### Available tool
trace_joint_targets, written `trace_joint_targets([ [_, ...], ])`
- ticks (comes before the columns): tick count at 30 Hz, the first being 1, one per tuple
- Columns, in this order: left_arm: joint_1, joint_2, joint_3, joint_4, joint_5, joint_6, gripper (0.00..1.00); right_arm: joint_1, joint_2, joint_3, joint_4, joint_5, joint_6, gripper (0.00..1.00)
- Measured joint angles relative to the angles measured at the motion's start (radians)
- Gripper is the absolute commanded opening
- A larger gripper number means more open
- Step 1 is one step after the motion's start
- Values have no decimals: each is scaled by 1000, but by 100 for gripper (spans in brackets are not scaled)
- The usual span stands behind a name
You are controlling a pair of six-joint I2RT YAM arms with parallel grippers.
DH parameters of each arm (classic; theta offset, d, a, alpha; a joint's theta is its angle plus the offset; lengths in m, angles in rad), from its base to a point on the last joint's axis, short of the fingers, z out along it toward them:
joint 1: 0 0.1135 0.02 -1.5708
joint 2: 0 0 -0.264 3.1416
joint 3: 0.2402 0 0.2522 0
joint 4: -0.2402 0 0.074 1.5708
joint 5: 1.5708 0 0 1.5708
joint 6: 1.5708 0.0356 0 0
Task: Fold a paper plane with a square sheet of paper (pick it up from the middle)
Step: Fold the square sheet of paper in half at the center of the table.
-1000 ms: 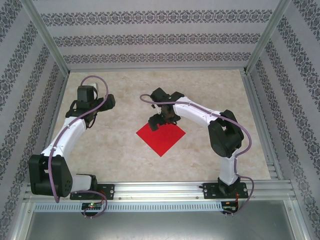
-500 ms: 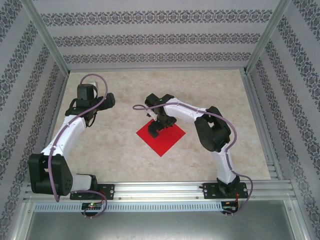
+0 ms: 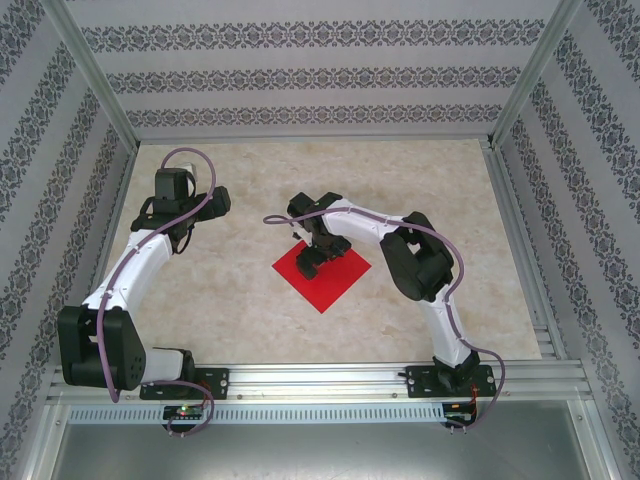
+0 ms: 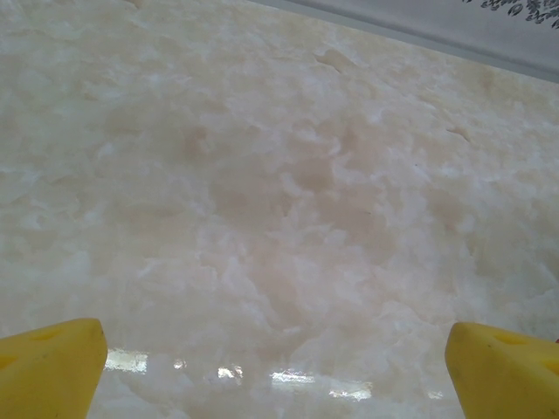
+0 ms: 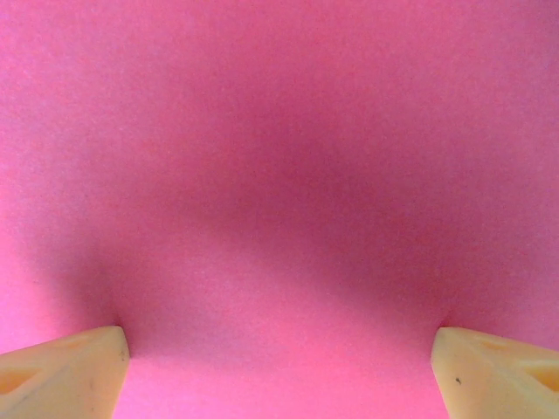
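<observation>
Red paper, thin and matte, lies flat as the square sheet of paper (image 3: 333, 283) near the middle of the table (image 3: 230, 290), turned so that its corners point like a diamond. No crease is seen on it. The tabletop is glossy, with a pale beige marbled pattern. It is enclosed by walls (image 3: 300, 75) papered in dark ornamental stripes and framed with aluminium bars.

The right arm is bent sharply at the elbow and reaches leftward over the sheet, and the right gripper (image 3: 311, 262) is pointed down at its upper-left part. From the right wrist, the pale fingertips (image 5: 61, 371) are seen spread wide, low against the pink-red surface, with soft shadows gathered around them. Nothing is clamped between them, and whether the paper is actually touched cannot be told.

The left arm is stretched up the left side of the table, well apart from the sheet. The left gripper (image 4: 279, 367) is held over bare marble, its yellow fingers (image 4: 48, 367) set fully apart, and nothing is held.
</observation>
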Motion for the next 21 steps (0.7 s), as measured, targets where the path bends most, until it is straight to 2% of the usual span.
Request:
trace_joint_targets([
  [15, 0, 0, 0, -1, 0, 0, 100, 0, -15, -31, 32, 11, 8, 77],
  [21, 0, 0, 0, -3, 0, 0, 100, 0, -21, -35, 36, 11, 20, 66],
])
